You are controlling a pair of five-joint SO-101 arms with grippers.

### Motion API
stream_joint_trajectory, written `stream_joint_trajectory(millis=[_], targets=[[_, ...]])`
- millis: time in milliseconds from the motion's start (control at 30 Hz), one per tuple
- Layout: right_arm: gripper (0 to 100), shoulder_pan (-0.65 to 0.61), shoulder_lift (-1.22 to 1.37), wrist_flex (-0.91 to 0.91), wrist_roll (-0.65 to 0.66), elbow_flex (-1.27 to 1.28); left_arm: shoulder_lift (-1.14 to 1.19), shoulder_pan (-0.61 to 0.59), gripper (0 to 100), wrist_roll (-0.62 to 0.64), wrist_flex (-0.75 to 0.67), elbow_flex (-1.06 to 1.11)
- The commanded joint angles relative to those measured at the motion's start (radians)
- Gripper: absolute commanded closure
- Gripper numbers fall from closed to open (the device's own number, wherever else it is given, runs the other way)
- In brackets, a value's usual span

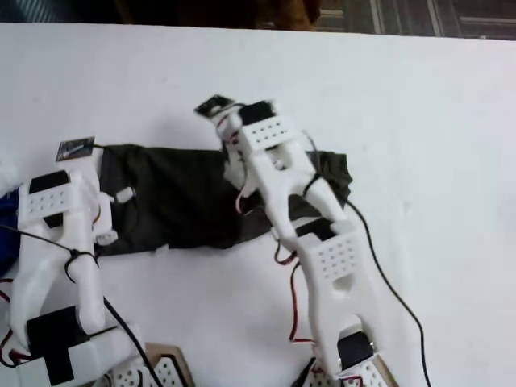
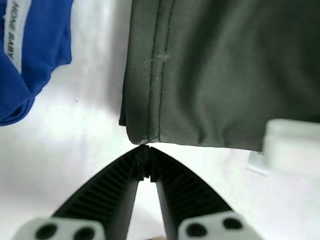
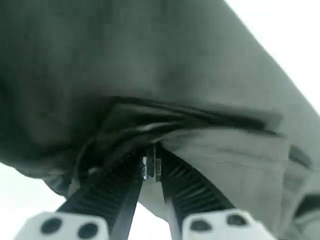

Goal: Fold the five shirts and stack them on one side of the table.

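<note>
- White worktop (image 1: 419,121) runs across the scene; a strip of dark floor shows past its far edge.
- dark shirt (image 1: 177,201) lies flat in the middle of the worktop, stretched sideways between the two arms.
- its right end is bunched up (image 1: 334,173) just behind the right arm (image 1: 322,250).
- a loose flap of the same cloth sticks out toward the near edge, beside the right arm's forearm.
- left arm (image 1: 56,242) stands at the left end of the dark shirt, wrist over the cloth's edge.
- left jaws: closed, tips together and touching the stitched hem corner of the dark shirt (image 2: 210,75); cannot tell if any cloth is caught between them.
- right arm leans over the middle of the dark shirt, wrist toward the far edge.
- right jaws: closed tight, with a raised fold of the dark shirt (image 3: 165,60) pinched at the tips and creases gathering there.
- blue shirt (image 1: 6,214) sits crumpled at the worktop's left edge, near the left arm.
- in the left wrist view the blue shirt (image 2: 35,50) is apart from the dark one, with bare worktop between.
- black cable (image 1: 387,282) trails along the worktop beside the right arm.
</note>
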Motion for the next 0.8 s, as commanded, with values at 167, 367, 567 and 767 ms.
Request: stream_joint_trajectory(millis=[167,367,567,767], targets=[[98.1,0.008,-0.022,0.007,-0.005,-0.063,-0.008,-0.009,97,-0.005,-0.002,-0.042],[98.1,0.048,-0.084,0.145,-0.003,-0.163,-0.009,-0.009,97,-0.005,-0.002,-0.042],[98.1,0.012,-0.145,0.173,-0.002,-0.107,-0.009,-0.009,97,-0.005,-0.002,-0.042],[98.1,-0.073,-0.110,0.114,-0.002,-0.049,-0.009,-0.009,97,-0.005,-0.002,-0.042]])
